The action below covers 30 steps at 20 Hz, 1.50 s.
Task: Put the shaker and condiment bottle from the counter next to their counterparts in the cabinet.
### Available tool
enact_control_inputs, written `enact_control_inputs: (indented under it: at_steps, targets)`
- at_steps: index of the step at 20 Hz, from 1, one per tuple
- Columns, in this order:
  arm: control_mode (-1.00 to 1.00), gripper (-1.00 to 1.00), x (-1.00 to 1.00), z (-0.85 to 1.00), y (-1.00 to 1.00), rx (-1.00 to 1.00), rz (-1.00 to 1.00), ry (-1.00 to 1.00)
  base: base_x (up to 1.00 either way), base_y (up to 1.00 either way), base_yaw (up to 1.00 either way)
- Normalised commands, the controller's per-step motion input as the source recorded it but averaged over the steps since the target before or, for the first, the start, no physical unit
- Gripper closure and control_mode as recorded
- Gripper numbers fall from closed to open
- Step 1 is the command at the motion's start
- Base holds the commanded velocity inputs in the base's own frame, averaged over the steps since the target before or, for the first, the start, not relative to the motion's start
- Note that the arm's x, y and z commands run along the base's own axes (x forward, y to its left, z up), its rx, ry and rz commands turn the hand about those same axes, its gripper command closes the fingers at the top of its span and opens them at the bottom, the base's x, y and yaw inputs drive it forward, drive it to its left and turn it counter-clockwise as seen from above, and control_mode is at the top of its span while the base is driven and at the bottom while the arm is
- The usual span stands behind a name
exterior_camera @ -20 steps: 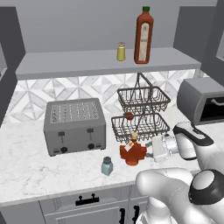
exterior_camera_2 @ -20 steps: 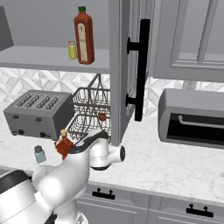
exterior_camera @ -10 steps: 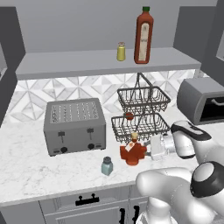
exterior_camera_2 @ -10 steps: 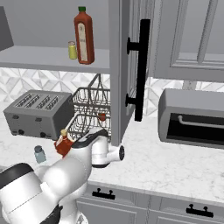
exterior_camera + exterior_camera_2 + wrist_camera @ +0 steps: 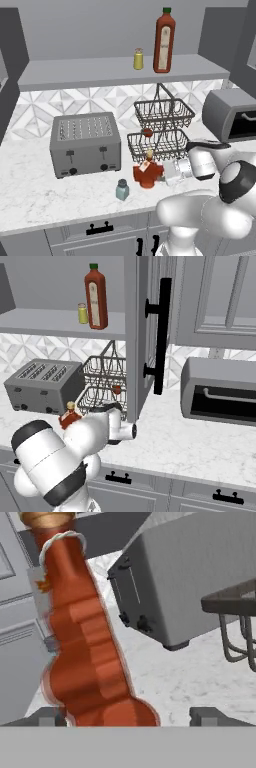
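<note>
Arm (image 5: 200,220) bent low, wrist sideways, jaws wide apart.

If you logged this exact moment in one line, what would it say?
phase: reaching for condiment bottle | gripper: open, fingers either side of bottle, not closed | shaker: on counter | cabinet: counterparts on shelf

Even flat rendered light, soft shadows, slightly blurry

Geometric tiled backsplash (image 5: 90,97) behind toaster (image 5: 86,143) and microwave (image 5: 220,391).
</note>
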Motion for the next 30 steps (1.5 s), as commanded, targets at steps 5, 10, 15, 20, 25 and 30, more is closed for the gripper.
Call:
enact_control_inputs:
  at_steps: [5, 10, 15, 20, 25, 30]
  targets:
    - [-1.00, 1.00, 0.04, -0.15, 0.63, -0.02, 0.21, 0.10, 0.00, 0.00, 0.00]
    - [-1.00, 1.00, 0.00, 0.32, 0.08, 0.08, 0.05, 0.22, 0.00, 0.00, 0.00]
    - [-1.00, 1.00, -0.01, 0.92, -0.01, 0.24, 0.00, 0.33, 0.00, 0.00, 0.00]
    - [-1.00, 1.00, -0.50, 1.00, 0.00, 0.03, 0.00, -0.01, 0.00, 0.00, 0.00]
    - [-1.00, 1.00, -1.00, 0.81, 0.00, 0.00, 0.00, -0.22, 0.00, 0.00, 0.00]
    - [-1.00, 1.00, -0.80, 0.98, 0.00, 0.02, -0.13, -0.05, 0.00, 0.00, 0.00]
